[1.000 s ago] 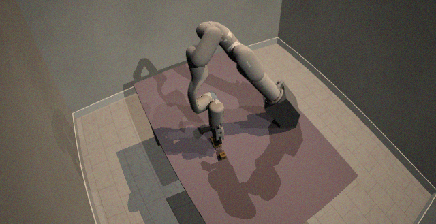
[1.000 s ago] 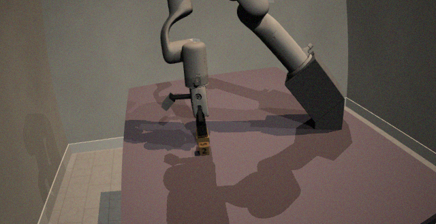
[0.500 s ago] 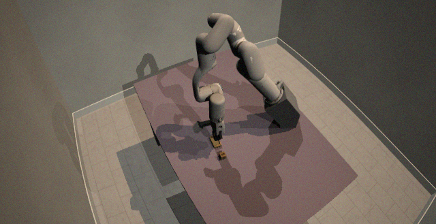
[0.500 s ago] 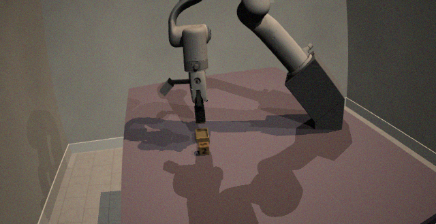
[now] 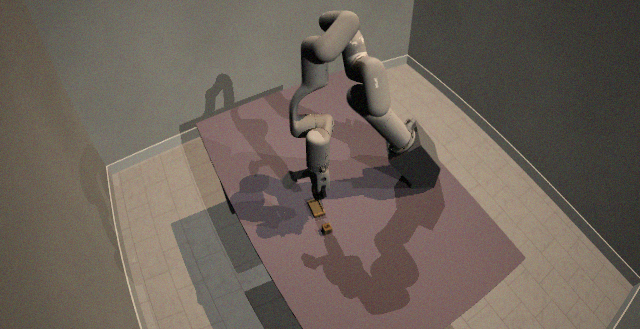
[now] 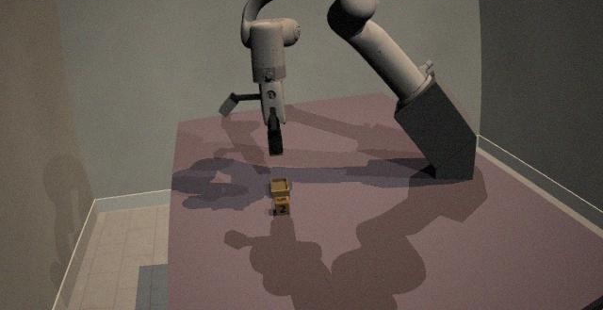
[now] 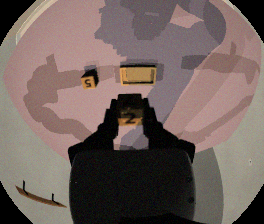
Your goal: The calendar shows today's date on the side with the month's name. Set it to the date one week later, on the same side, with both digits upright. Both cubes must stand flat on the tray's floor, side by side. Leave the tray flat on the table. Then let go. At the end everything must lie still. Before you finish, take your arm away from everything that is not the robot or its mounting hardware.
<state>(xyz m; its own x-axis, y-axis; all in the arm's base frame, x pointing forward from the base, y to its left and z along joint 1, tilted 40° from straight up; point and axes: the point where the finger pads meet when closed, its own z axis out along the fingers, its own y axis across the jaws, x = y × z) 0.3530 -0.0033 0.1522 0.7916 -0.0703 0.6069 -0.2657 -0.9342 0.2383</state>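
My gripper [image 5: 320,194] [image 6: 275,152] [image 7: 130,106] is shut on a wooden cube [image 7: 129,117], held above the table beside the tray. The wrist view shows a dark 2 on the held cube; in the top and exterior views the fingers hide this cube. The wooden tray [image 5: 316,208] [image 6: 279,185] [image 7: 138,75] lies flat on the table and is empty. The other cube [image 5: 327,228] [image 6: 282,205] [image 7: 88,81] stands on the table outside the tray, apart from it. Its top shows a 5, and the side facing the exterior camera shows a 2.
The mauve table top [image 5: 450,249] [image 6: 471,253] [image 7: 28,65] carries the dark arm base [image 5: 417,166] [image 6: 438,131], well to the right of the tray in the top and exterior views. Arm shadows cross the table around the tray. The table's left edge lies beyond the tray.
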